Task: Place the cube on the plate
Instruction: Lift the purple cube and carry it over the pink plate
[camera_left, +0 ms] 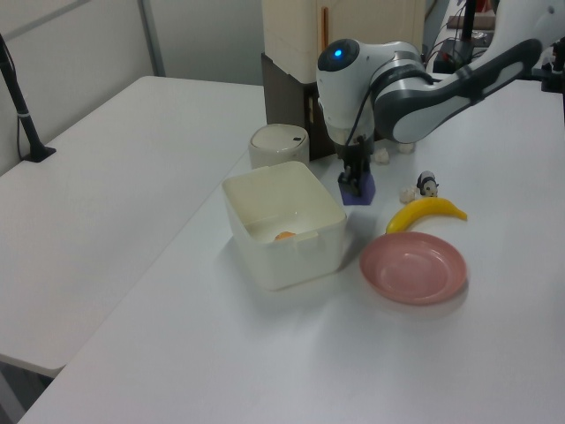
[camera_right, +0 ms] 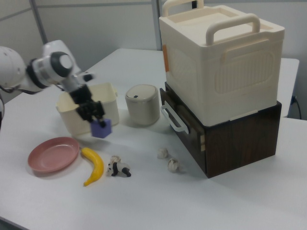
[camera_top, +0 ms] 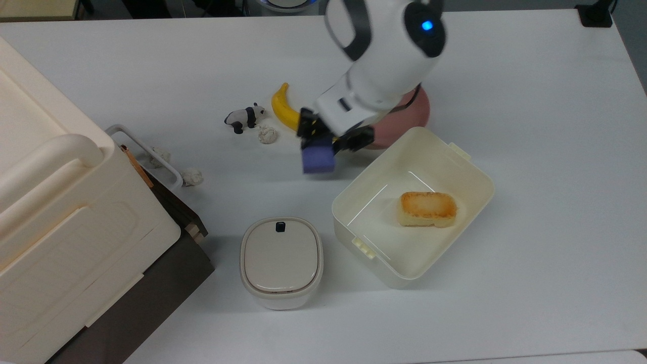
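Observation:
The blue-purple cube [camera_top: 318,158] hangs above the table, and my gripper [camera_top: 329,141] is shut on its top. In the top view it hovers between the banana [camera_top: 282,108] and the cream tub [camera_top: 457,151], just left of the pink plate [camera_top: 421,108], which the arm mostly covers. The left view shows the cube [camera_left: 358,193] under the gripper [camera_left: 355,180], behind the plate [camera_left: 412,268]. In the right view the cube [camera_right: 101,128] sits in the gripper [camera_right: 94,118], above and to the right of the plate [camera_right: 53,153].
The tub holds a toasted bread block [camera_top: 427,208]. A lidded cream canister [camera_top: 281,260] stands to the left of it in the top view. A panda figure [camera_top: 245,117] and paper balls [camera_top: 267,134] lie near the banana. A large cream box on a dark cabinet [camera_top: 55,202] fills the top view's left.

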You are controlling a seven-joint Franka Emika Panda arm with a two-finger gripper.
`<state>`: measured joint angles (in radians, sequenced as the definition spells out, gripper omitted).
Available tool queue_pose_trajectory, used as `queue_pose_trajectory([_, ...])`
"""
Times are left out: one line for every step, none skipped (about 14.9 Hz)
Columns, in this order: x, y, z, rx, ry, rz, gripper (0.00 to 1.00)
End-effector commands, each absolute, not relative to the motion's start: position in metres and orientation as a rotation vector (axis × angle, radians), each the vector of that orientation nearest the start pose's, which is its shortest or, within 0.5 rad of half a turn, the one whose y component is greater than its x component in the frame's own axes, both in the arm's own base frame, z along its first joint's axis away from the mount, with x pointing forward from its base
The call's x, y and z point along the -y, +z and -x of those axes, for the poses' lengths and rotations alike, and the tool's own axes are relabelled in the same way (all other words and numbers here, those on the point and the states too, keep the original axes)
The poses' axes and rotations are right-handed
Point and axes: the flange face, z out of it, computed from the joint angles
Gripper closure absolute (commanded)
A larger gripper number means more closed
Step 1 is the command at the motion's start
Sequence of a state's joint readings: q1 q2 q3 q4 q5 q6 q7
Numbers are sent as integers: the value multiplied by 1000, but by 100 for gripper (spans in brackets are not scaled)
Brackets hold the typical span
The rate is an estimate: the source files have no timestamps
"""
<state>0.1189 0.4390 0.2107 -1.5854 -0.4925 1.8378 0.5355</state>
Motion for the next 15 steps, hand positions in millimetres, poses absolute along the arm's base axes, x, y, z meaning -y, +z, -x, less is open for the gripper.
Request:
queue_pose_trajectory([-205,393,-595,40,147,3599,60])
queue_pose_trajectory([-217,393,-587,76,193,3605,60])
queue_pose_trajectory([-232,388,-573,135,260,3613,60])
queue_pose_trajectory([-239,383,-565,166,296,3616,59])
queue_pose_trajectory([-253,377,-552,215,343,3617,59])
queue_pose_trajectory([-258,376,-547,224,370,3614,59])
queue_pose_trajectory([-266,375,-540,246,400,3612,59])
queue_pose_trajectory([-275,375,-534,267,425,3604,58])
queue_pose_trajectory([-283,375,-528,284,445,3592,57])
queue_pose_trajectory([-291,376,-522,305,462,3585,50])
queue_pose_trajectory([-296,376,-517,322,474,3588,36])
queue_pose_trajectory([-298,377,-515,323,476,3589,20])
queue_pose_trajectory([-298,378,-514,316,490,3596,1])
queue_pose_trajectory([-299,379,-512,317,504,3602,0])
queue_pose_trajectory([-300,379,-512,319,503,3602,0])
